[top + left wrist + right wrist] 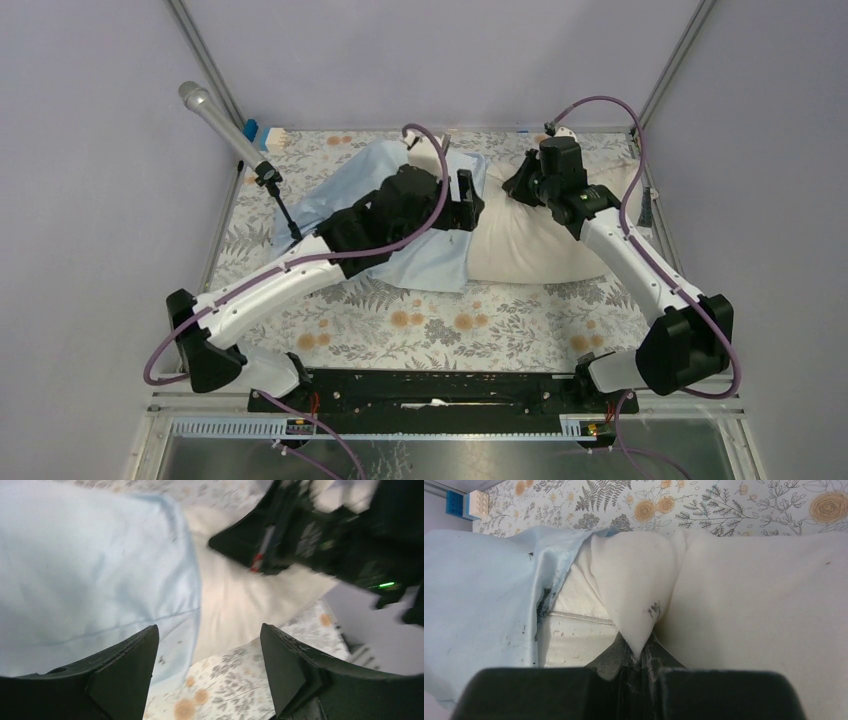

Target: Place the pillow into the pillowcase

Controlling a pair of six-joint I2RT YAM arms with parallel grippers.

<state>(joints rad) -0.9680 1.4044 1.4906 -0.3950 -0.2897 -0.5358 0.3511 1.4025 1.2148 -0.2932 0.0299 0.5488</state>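
Observation:
The cream pillow [540,245] lies at the middle right of the table, its left end inside the mouth of the light-blue pillowcase [350,175]. My right gripper [520,185] is shut on a pinched fold of the pillow [749,605] near the pillowcase's opening edge [474,605]; the fold runs down between the jaws [641,657]. My left gripper [465,200] hovers over the pillowcase mouth, open and empty. In the left wrist view it [207,650] frames the pillowcase [75,570] on the left and the pillow [235,605] in the middle.
A floral table cloth [430,320] covers the table. A microphone on a stand [215,115] leans in at the far left. Blue and white blocks [262,135] sit at the back left corner and also show in the right wrist view [466,504]. The right arm [320,535] is close to the left gripper.

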